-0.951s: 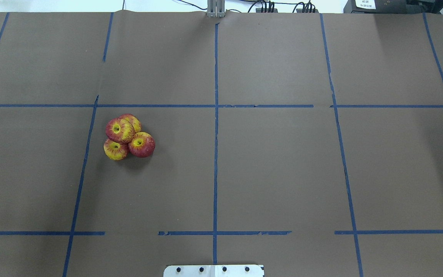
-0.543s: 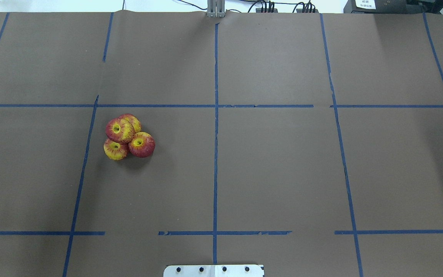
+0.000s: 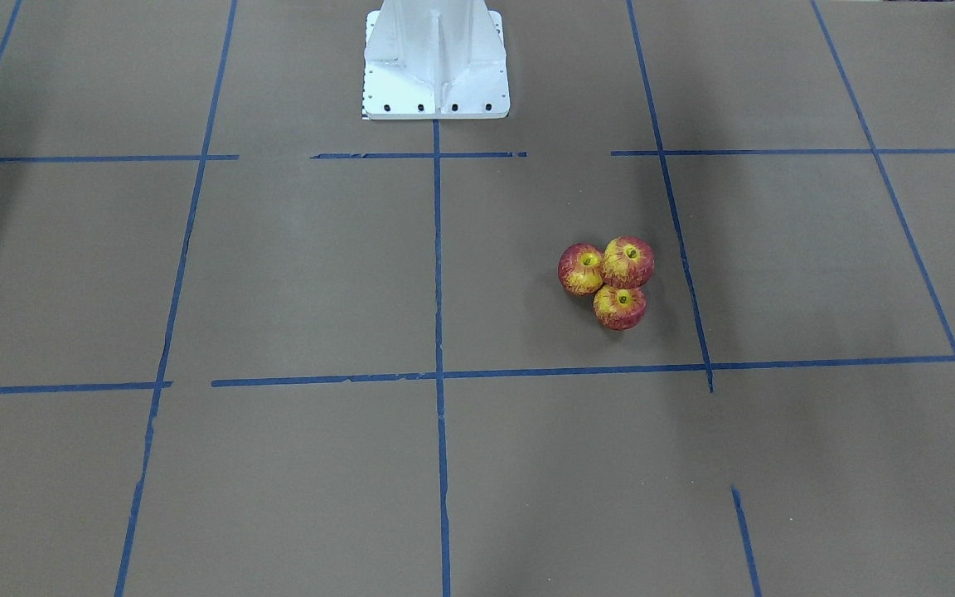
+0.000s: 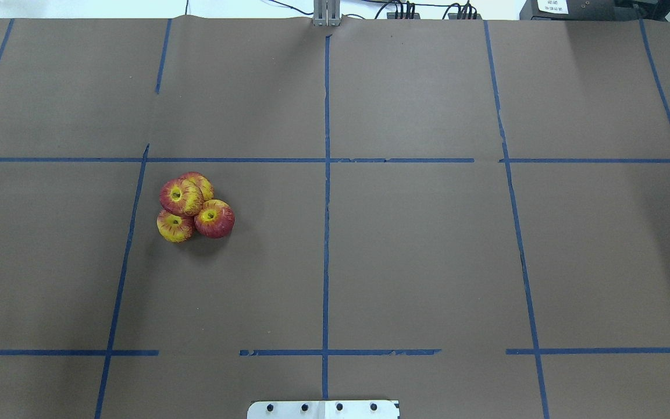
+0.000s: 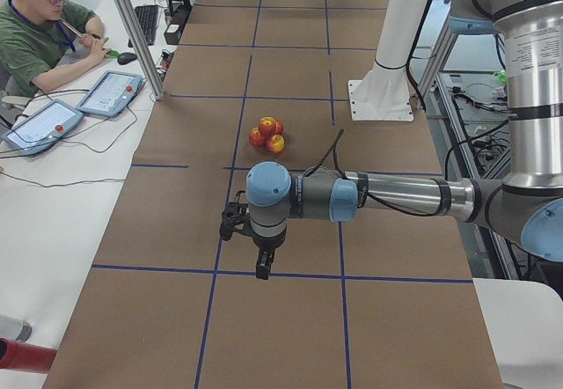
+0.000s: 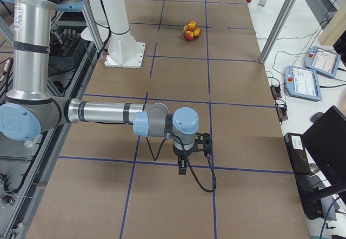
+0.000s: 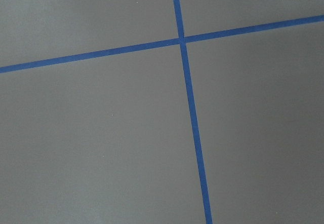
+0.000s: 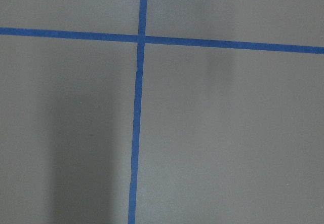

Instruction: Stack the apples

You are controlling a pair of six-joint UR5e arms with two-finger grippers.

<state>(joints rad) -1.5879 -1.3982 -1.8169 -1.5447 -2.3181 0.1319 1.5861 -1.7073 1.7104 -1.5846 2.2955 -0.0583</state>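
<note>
Apples bunched together at left-centre of the overhead view on brown table, top apple perched on its neighbours, with left gripper and right gripper hanging above blue tape lines, well apart from the fruit, spread or pressed together impossible to tell.

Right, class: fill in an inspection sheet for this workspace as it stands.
Surface: brown paper, blue tape grid.
Job's things: four apples clustered on the robot's left half, one resting atop the others.
Clutter: nothing seen.
Grippers: left gripper and right gripper hang above bare paper, far from apples; open or shut, cannot tell.
Cables: black cables at far table edge.
Surroundings: seated operator, two tablets on side table, white pedestal.
</note>
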